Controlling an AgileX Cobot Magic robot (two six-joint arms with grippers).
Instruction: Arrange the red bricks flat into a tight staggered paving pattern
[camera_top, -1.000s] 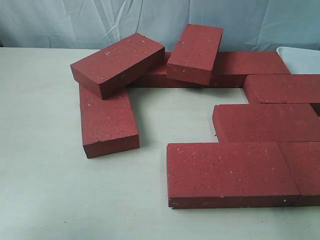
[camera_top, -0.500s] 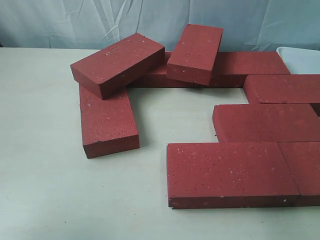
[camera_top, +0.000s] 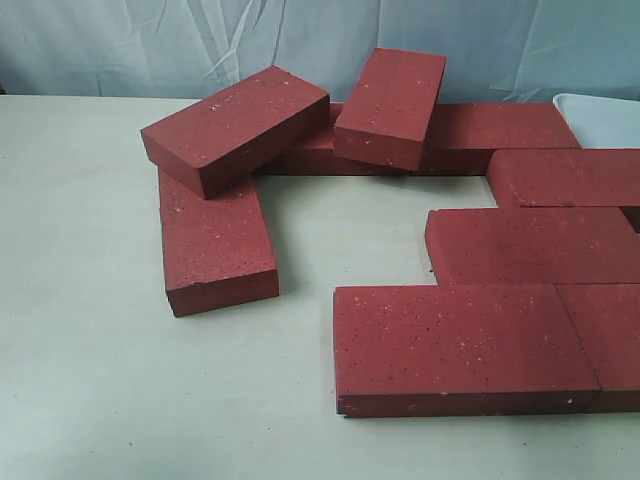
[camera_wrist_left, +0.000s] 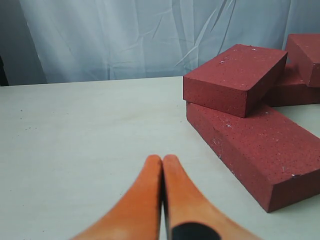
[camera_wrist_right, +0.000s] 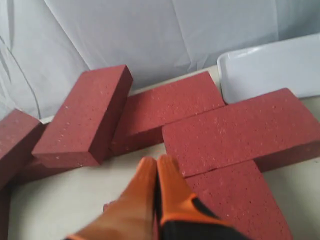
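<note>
Well, your left pincer (camera_wrist_left: 162, 160) is pressed shut and empty over the desk (camera_wrist_left: 75, 125). Your right pincer (camera_wrist_right: 156, 162) is likewise closed on nothing, over the laid bricks. Nothing has shifted in the last second, so the paving is no further on. The red bricks (camera_top: 455, 340) lie flat from three to five o'clock. A tilted brick (camera_top: 235, 125) leans at eleven o'clock and a second tilted brick (camera_top: 392, 105) at twelve; I judge both need flattening. No brand, label or writing is readable.

Bare table (camera_top: 90, 380) open at left; red bricks (camera_top: 460, 340) ring a central gap.
</note>
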